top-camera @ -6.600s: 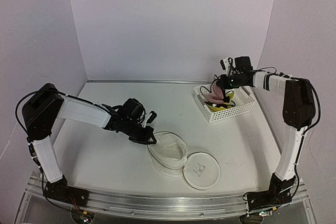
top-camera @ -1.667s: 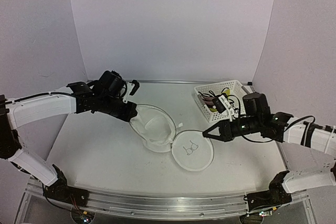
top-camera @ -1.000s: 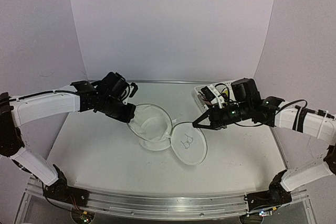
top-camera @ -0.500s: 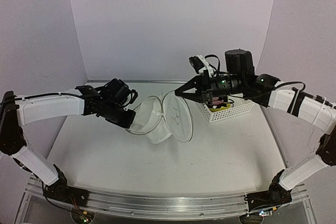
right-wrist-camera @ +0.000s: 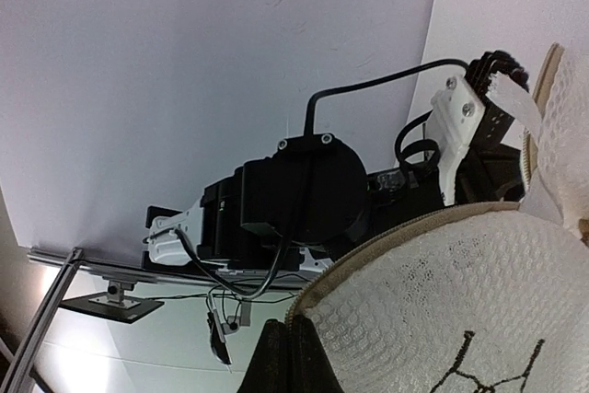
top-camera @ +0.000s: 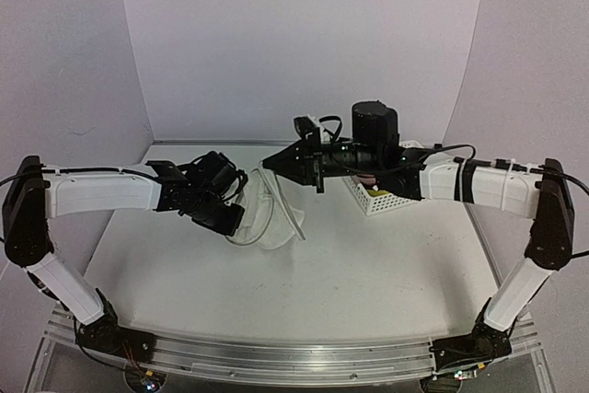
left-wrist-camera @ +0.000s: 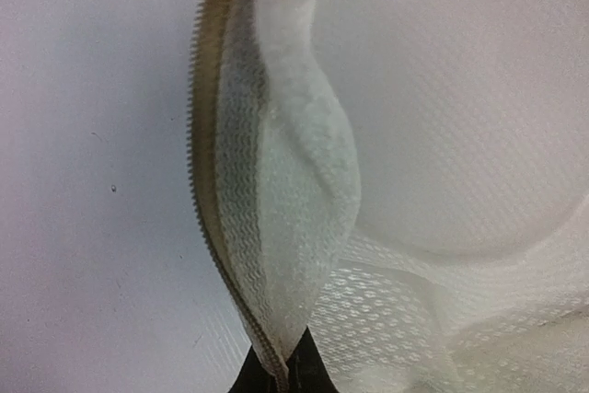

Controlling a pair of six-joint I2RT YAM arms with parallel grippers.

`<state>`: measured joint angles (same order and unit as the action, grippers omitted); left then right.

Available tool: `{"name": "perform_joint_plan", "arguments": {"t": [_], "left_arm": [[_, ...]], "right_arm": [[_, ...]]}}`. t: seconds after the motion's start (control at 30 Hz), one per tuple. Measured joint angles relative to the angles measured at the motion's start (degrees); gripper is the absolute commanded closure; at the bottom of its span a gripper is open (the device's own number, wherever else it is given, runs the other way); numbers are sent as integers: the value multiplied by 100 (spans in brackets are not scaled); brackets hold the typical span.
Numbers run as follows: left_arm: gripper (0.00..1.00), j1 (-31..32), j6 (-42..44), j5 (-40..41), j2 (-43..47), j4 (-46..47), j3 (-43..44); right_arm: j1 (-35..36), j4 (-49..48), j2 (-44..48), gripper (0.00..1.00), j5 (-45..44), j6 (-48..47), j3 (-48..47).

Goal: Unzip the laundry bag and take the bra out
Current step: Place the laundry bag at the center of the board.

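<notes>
— Where's your laundry bag (top-camera: 269, 216)?
— Over the middle of the bench (top-camera: 368, 269), strung between your arms; white mesh, zipper teeth (left-wrist-camera: 204, 135) bare, round lid (right-wrist-camera: 442, 319) standing open.
— Hands?
— Your left hand (top-camera: 234, 218) pinches the mesh rim; your right hand (top-camera: 272, 166) is clamped on the lid's edge.

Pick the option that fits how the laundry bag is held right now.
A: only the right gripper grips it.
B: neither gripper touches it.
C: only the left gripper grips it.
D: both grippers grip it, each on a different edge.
D: the left gripper is pinched on the zipper edge of the laundry bag, and the right gripper is pinched on the rim of its round face.
</notes>
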<state>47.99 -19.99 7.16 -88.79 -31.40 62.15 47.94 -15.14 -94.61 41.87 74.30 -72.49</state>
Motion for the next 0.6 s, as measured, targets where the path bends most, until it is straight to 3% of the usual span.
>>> {"name": "perform_joint_plan", "arguments": {"t": [0.27, 0.6], "left_arm": [[100, 111, -131, 15, -586, 149, 116], [100, 116, -293, 61, -866, 267, 321]], "right_arm": [[452, -474, -334, 100, 11, 424, -201], [476, -629, -81, 100, -219, 326, -68]]}}
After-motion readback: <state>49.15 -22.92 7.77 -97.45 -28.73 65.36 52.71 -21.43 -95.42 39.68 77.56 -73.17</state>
